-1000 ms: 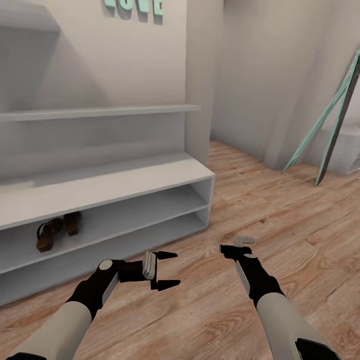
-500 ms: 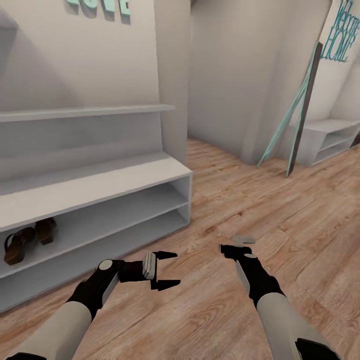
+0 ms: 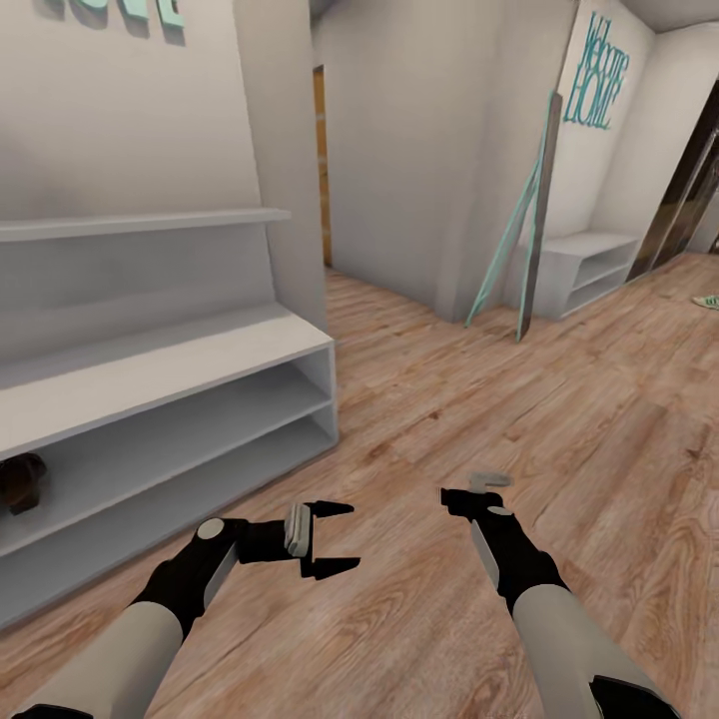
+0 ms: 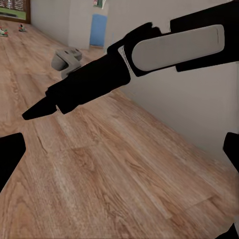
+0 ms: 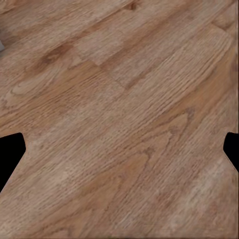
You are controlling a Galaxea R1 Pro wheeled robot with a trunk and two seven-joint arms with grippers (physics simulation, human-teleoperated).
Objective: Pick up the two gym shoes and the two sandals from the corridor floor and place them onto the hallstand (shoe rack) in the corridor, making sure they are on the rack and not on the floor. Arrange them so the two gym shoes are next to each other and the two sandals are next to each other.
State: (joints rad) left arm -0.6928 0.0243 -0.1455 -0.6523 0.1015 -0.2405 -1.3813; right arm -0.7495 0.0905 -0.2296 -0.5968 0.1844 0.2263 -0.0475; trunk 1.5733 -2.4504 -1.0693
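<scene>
The pale hallstand [image 3: 170, 374] stands at the left in the head view. On its upper open shelf level a dark brown sandal [image 3: 20, 481] peeks in at the picture's edge; the other sandal is out of view. Far off at the right edge, a small cream and green gym shoe [image 3: 708, 301] lies on the wood floor [image 3: 449, 399]. My left gripper [image 3: 335, 539] hangs open and empty over the floor in front of the hallstand, its fingertips wide apart in the left wrist view [image 4: 122, 149]. My right gripper [image 3: 469, 489] is also open and empty above bare planks [image 5: 119, 144].
A teal-framed panel [image 3: 529, 240] leans against the wall corner ahead. Beside it stands a second small white shelf unit [image 3: 589, 268] under a "Welcome Home" sign [image 3: 596, 72]. A doorway [image 3: 320, 170] opens behind the hallstand's end. The floor stretches away to the right.
The whole head view has swung to the right, so the hallstand and sandals slid towards the left edge and the far corridor came in. Both arms hold the same pose, still open.
</scene>
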